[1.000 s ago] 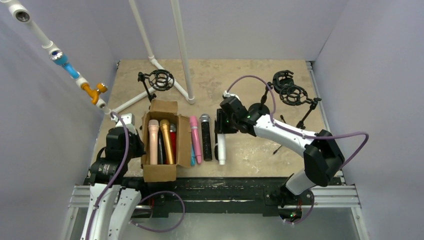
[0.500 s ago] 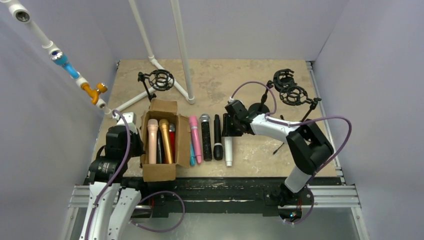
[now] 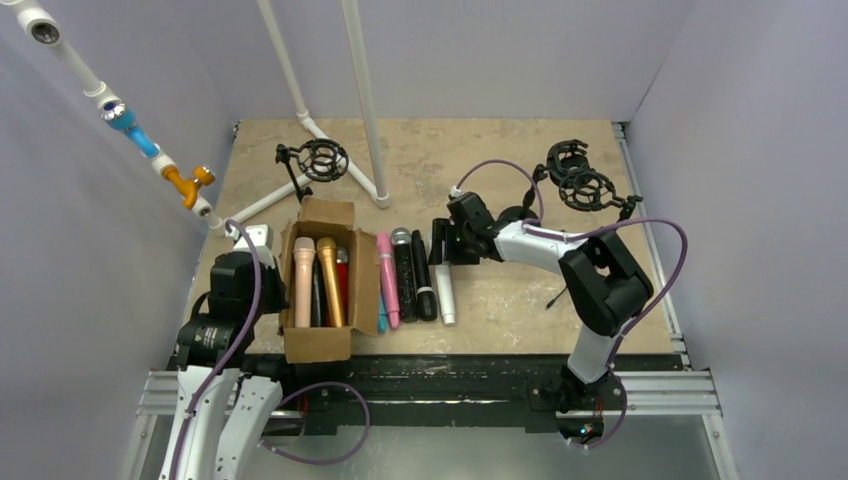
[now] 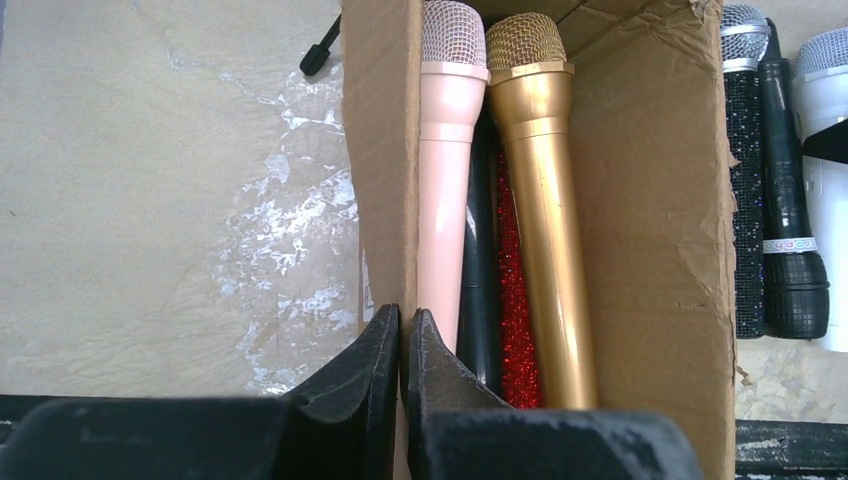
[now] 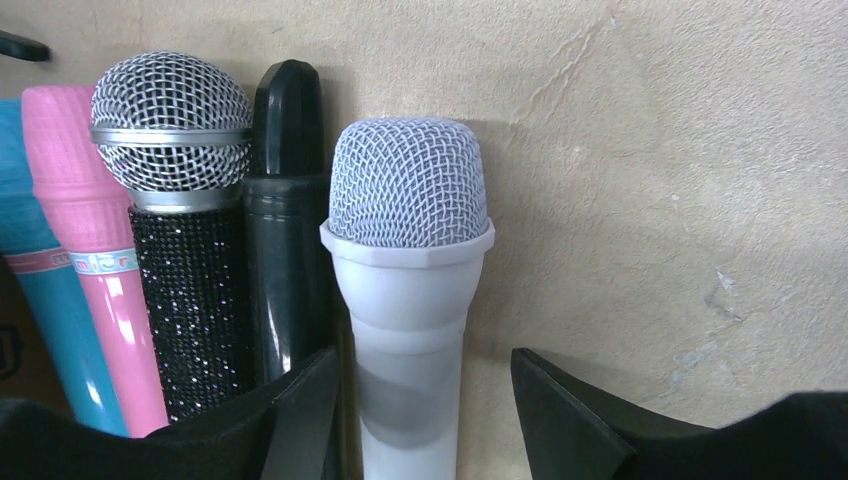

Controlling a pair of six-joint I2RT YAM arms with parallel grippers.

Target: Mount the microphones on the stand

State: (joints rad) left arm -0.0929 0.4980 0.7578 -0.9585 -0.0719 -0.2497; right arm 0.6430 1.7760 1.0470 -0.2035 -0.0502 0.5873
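1. No microphone is on a stand. The ring holder on the far-left stand [image 3: 322,158] is empty, and so are the two ring holders at the far right [image 3: 578,175].
2. The cardboard box [image 3: 318,345] at the near left holds four: a peach microphone [image 4: 445,150], a gold microphone [image 4: 540,200], a red glitter microphone [image 4: 512,300] and a dark microphone [image 4: 480,300] wedged low between them.
3. Five more lie side by side on the table [image 3: 500,160] just right of the box, heads toward the far side, except the plain black one, whose head points to the near side. From left to right they are a blue microphone [image 5: 40,280], a pink microphone [image 5: 95,250], a sparkly black microphone [image 5: 190,300], a plain black microphone [image 5: 285,270] and a white microphone [image 5: 410,300].
4. The right gripper [image 5: 422,360] is low over the white microphone. Its fingers are apart, one on each side of the handle, and they are not clamped on it.
5. The left gripper [image 4: 402,325] sits by the box's left wall. Its fingers are pressed together, with that wall pinched between them.
6. By my reading, this is the very first pickup. The white one has to be grasped, lifted and seated in a holder, and the other eight are all left to do.
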